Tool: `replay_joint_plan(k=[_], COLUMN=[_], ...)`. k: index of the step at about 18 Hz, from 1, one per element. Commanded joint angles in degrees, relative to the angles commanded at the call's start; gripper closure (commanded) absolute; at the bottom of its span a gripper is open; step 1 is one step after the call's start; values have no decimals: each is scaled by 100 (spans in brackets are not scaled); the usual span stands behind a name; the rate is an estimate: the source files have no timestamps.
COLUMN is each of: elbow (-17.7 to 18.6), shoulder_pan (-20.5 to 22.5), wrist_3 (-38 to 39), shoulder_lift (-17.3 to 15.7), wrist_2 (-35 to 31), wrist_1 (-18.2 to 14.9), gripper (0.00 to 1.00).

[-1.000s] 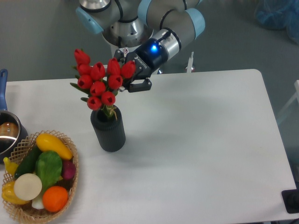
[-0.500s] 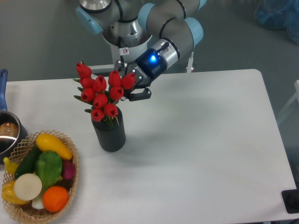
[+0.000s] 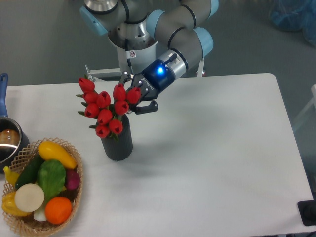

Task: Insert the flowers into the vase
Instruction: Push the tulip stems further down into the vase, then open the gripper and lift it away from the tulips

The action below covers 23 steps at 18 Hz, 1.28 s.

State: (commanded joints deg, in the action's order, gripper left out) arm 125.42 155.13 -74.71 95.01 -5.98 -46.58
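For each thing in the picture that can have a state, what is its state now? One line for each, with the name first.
flowers: stems down in the vase, heads leaning left over its rim.
vase: upright on the table, mouth hidden by the flowers.
gripper: right beside the flowers; open or shut cannot be told.
wicker basket: full of toy fruit and vegetables.
metal pot: upright, without a lid, at the left edge.

Silver-grey tubular arm (image 3: 180, 30) with pale blue joint caps, black wrist unit, glowing blue light.
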Motion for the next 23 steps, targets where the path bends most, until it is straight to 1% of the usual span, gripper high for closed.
replay_joint_plan(k=[4,8,11,13,16,17,18,21,23], elbow=[0,0,0,44,79,70,70,88,70], shoulder_pan=[-35,-62,-62,-62,-62,-53,-44,17,44], wrist_3=[0,-9,-26,-175,-246,-237,-237,-229,-211], shoulder_lift=[70,114,114,114,97,88,79,36,-78], wrist_2=[-9,-18,-18,-88,-184,-272,-360,-702,-1070], wrist_1=[0,9,0,-9,-9,-17,-18,-18,-18], gripper=[61,50,40,37,18,4,0,0,0])
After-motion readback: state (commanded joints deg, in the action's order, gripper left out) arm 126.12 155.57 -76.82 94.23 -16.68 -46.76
